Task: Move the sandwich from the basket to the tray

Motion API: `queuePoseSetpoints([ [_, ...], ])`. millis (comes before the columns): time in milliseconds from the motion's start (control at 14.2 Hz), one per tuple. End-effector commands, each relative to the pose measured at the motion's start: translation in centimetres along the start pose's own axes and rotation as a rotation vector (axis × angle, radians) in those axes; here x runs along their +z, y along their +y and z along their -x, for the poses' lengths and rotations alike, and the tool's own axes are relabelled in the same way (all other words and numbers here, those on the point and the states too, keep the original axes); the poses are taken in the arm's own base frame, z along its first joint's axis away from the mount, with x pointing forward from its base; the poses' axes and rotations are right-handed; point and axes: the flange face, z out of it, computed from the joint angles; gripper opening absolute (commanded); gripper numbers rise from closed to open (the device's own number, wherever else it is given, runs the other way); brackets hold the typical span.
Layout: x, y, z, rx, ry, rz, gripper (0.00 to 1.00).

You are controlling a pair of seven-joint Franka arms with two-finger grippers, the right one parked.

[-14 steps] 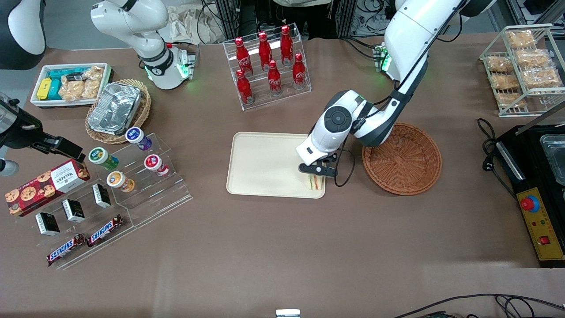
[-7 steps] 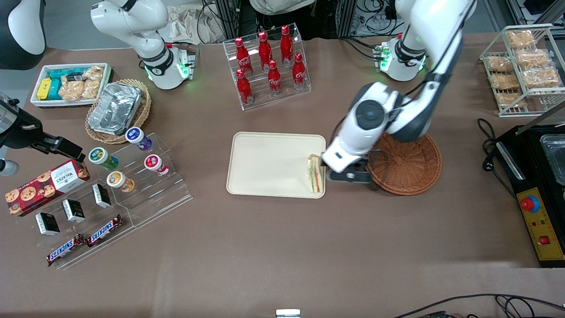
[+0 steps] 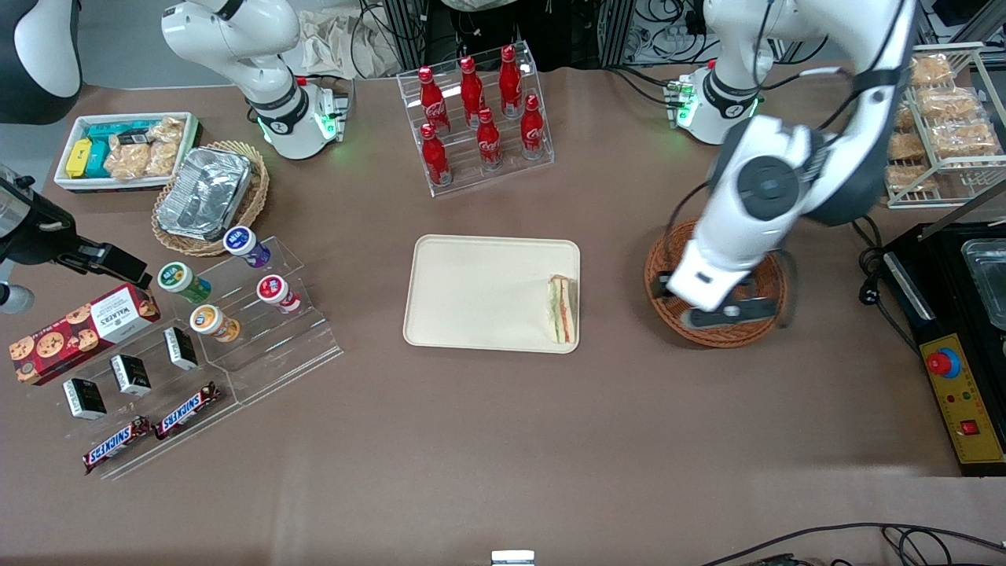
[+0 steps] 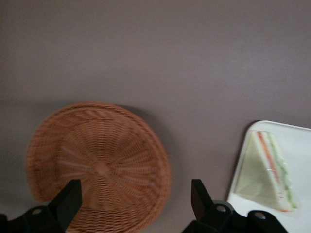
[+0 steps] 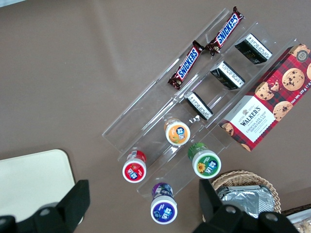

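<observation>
The gripper (image 3: pixel 727 313) hung above the round, reddish-brown woven basket (image 3: pixel 766 271), its dark fingers (image 4: pixel 65 203) spread wide with nothing between them. The sandwich (image 3: pixel 562 308), a pale wedge in clear wrap with orange-red and green layers, lay on the smooth cream tray (image 3: pixel 471 291) well apart from those fingers, against the rim at the basket's end, its long axis running along that short edge. Only bare brown tablecloth (image 3: pixel 613 314) separated tray from basket.
</observation>
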Motion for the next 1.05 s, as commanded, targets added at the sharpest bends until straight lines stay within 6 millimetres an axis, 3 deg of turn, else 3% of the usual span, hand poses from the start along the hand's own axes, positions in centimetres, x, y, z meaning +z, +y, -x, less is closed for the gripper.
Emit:
queuePoseSetpoints([
  [0, -2.9, -6.3, -0.6, 0.057, -0.01, 0.0, 1.0],
  [281, -4.1, -15.7, -1.7, 0.085, -0.045, 0.063, 1.0],
  [492, -6.2, -19.5, -1.2, 0.041, -0.032, 0.069, 1.0],
  [633, -7.5, -19.8, -0.7, 0.031, -0.02, 0.07, 1.0],
  [844, -10.1, -20.8, -2.0, 0.002, 0.034, 0.103, 1.0],
  [984, -11.9, -19.7, -2.7, 0.028, 0.07, 0.104, 1.0],
])
